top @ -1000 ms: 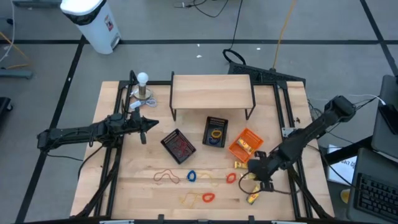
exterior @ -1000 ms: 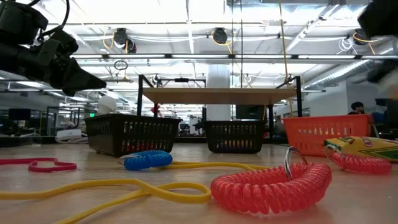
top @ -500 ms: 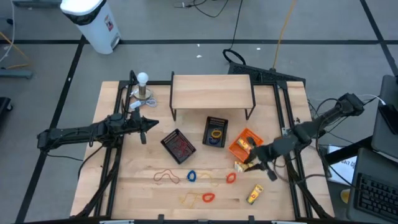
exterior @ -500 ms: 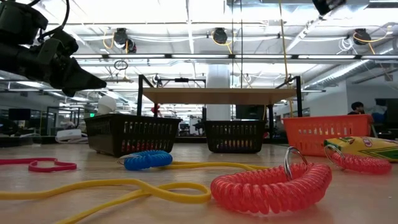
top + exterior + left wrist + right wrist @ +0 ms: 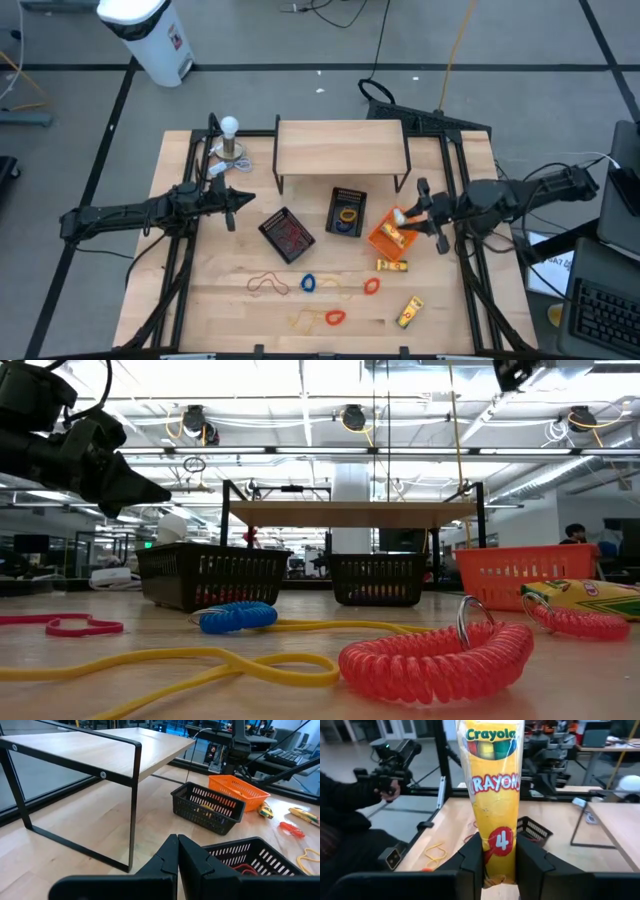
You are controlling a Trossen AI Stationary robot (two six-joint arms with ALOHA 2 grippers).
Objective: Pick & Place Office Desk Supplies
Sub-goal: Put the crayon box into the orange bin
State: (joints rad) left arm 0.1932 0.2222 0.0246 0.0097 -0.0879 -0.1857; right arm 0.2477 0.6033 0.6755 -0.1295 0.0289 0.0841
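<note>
R jaws: right gripper clamped on a yellow Crayola crayon packet, packet standing up between the two fingers; seen from above, it's carried over the orange tray, packet end above the tray's far edge.
L jaws: left gripper pressed together, nothing in them; hovers above the worktop on the L side, just beside the angled black mesh tray.
Packets: 2 more yellow packets on the worktop, one just in front of the orange tray, one nearer the front edge, tilted.
Orange tray: yellow stuff already in it, can't tell how many pcs.
Mesh trays: angled one holds red bands; 2nd black mesh tray near the middle holds a yellow loop w/ something blue.
Loops on worktop: red band, blue coil, small red coil, yellow band touching an orange-red coil, all well apart from both arms.
Low view: big red coil up front, blue coil behind it, yellow band running between.
Shelf: wooden shelf on black legs at the back, nothing on top.
Bulb: white light bulb on a lamp base at the back L corner.
</note>
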